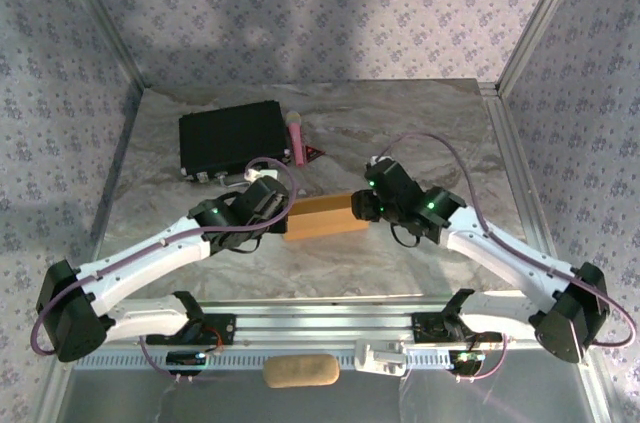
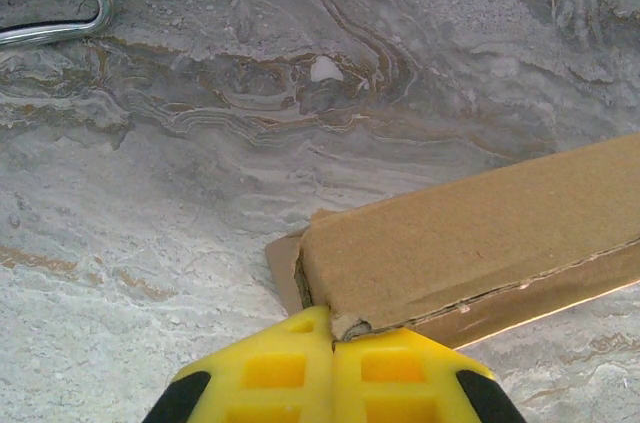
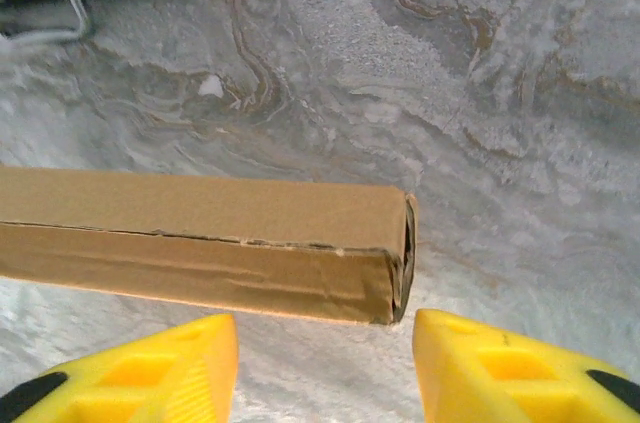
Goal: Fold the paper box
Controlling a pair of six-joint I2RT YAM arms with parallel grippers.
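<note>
Paper box (image 1: 325, 215) folded; left fingers (image 2: 270, 373) together at corner, right fingers (image 3: 500, 363) apart; black case (image 1: 232, 140) behind.

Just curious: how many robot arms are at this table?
2: the left arm reaches in from the left, the right arm from the right, meeting at the paper box.

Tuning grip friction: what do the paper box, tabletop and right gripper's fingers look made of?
The paper box: tan cardboard, matte; frayed edges and crease lines along its side. The tabletop: grey-brown marble pattern, dull; stone or a printed sheet, cannot tell. The right gripper's fingers: bright yellow, smooth, probably moulded plastic, with recessed pockets.
</note>
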